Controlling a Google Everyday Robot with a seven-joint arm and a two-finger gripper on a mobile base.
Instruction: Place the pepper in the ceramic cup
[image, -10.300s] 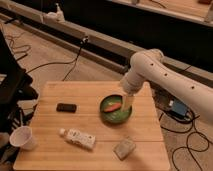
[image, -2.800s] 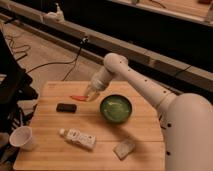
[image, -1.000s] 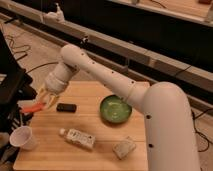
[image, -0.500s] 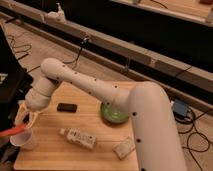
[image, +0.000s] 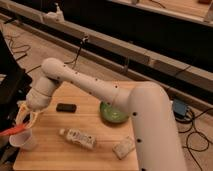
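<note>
The ceramic cup (image: 22, 141) is small, white and stands upright at the front left corner of the wooden table (image: 100, 150). My gripper (image: 23, 120) hangs just above the cup and a little behind it. It is shut on the pepper (image: 12, 131), a slim red-orange pepper that sticks out to the left, level with the cup's rim at its left side. The white arm (image: 90, 90) reaches across the table from the right.
A green bowl (image: 114, 114) sits mid-table. A small black block (image: 66, 107) lies behind the cup. A white labelled bottle (image: 77, 138) lies on its side. A pale sponge-like block (image: 124, 148) lies near the front. Cables run across the floor.
The arm has carried the pepper from the green bowl leftward across the table. In the last half second the gripper has hardly moved.
</note>
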